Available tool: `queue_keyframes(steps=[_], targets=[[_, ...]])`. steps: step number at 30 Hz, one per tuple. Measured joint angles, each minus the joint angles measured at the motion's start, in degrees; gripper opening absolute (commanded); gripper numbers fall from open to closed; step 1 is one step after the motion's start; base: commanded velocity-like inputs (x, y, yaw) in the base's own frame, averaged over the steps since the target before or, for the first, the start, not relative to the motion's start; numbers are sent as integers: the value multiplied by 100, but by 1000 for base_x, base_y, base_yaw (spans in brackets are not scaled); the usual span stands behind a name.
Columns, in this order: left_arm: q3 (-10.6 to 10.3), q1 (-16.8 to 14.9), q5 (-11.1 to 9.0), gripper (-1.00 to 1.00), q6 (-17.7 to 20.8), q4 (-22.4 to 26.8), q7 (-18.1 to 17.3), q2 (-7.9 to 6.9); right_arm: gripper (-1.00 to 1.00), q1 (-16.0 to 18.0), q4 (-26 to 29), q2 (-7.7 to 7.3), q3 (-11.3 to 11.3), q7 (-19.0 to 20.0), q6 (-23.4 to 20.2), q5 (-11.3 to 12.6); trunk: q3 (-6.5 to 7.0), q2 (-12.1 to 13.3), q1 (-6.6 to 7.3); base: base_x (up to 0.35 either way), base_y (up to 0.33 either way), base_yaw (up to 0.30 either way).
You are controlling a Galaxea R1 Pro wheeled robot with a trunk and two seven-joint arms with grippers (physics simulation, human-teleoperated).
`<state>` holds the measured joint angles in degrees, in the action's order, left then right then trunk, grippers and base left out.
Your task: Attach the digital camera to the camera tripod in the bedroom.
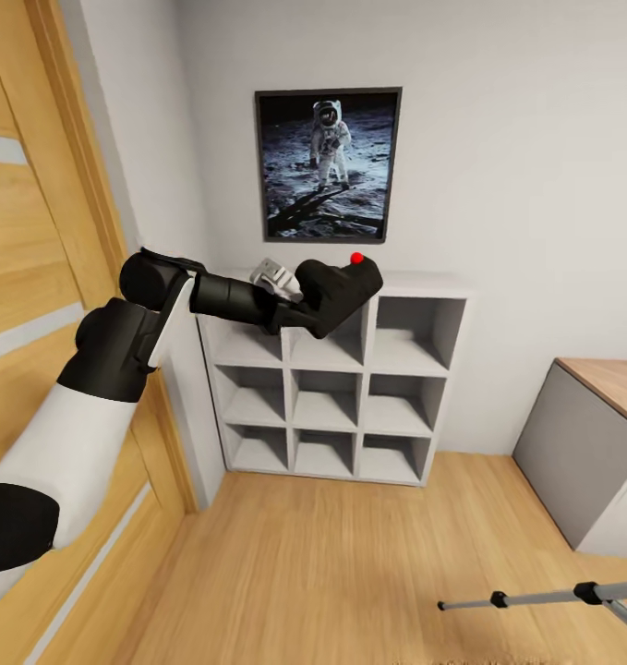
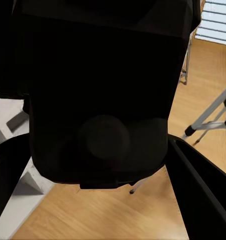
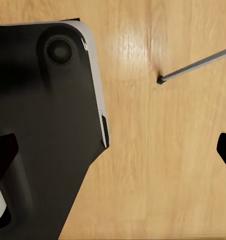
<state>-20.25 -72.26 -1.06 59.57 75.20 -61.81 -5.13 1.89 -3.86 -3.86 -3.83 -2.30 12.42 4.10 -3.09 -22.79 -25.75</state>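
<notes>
Camera: the small matte-black digital camera (image 1: 339,294) with a bright red round button on top is held up in the air in front of the top row of the white cube shelf (image 1: 415,388), tilted, clear of the shelf top as far as the head view tells.
Left gripper: the left gripper (image 1: 299,309) is closed around the digital camera; in the left wrist view the camera's dark body (image 2: 105,95) sits between the two black fingers (image 2: 202,195) (it blocks most of that view).
Tripod: the camera tripod shows only in part, one thin silver-grey leg with black joints (image 1: 544,598) low at the right of the head view over the light wood plank floor (image 1: 304,573); more legs appear past the camera in the left wrist view (image 2: 207,120). Its head is out of sight.
Right gripper: I cannot tell its state; the right wrist view looks down at the floor, a tripod foot (image 3: 161,79) and the robot's dark base (image 3: 48,135).
Done: the pickup, judging by the firm hold.
Left: carrying the camera across to the tripod, well apart from it now, and seating it on the head.
Surroundings: a framed astronaut picture (image 1: 328,164) hangs above the shelf, a wooden door (image 1: 36,277) stands on the left, a wood-topped desk (image 1: 608,379) on the right.
</notes>
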Motion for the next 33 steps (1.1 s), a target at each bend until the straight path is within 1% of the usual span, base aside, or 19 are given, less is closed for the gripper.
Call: queue_keyframes(steps=[33], targets=[[0, 0, 0, -100, 0, 0, -8, 0, 100, 0, 0, 0, -3, 0, 0, 0, 0, 0, 0, 0, 0, -300]])
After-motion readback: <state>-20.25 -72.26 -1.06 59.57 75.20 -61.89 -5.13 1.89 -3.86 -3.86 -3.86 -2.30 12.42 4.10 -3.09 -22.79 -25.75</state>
